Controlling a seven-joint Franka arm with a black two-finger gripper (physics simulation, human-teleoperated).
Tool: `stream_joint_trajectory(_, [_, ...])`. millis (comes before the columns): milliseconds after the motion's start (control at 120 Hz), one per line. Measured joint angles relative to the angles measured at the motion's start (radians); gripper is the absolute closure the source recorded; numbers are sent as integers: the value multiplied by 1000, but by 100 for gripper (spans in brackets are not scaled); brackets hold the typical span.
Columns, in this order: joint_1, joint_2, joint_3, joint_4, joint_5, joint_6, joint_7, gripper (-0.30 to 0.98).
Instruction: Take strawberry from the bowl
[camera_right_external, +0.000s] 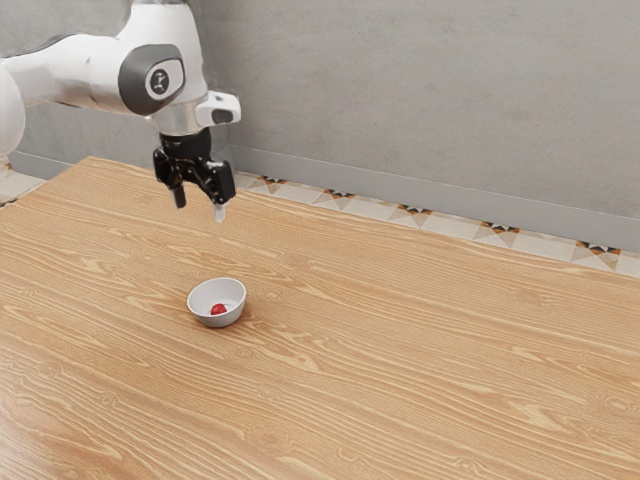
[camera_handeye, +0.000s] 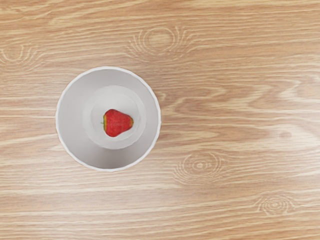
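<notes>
High above the wooden table, my black gripper (camera_right_external: 200, 212) hangs pointing down, its two fingers spread apart with nothing between them. The small white bowl (camera_right_external: 232, 312) stands upright on the table, well below the gripper. A red strawberry (camera_right_external: 218, 310) lies inside on the bowl's bottom. From above, in the wrist view, the round bowl (camera_handeye: 72, 120) surrounds the strawberry (camera_handeye: 117, 123), which lies on its side near the middle of the bowl's floor.
The wooden table (camera_right_external: 400, 360) stretches around the bowl on all sides. Beyond its far edge are a patterned tile floor (camera_right_external: 415, 217) and a grey wall (camera_right_external: 430, 90).
</notes>
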Motion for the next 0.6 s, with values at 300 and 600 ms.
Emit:
stream_joint_trajectory(300, [5,73,2,-197,-26,280,-23,2])
stream_joint_trajectory(600, [13,93,8,-273,-57,426,-92,2])
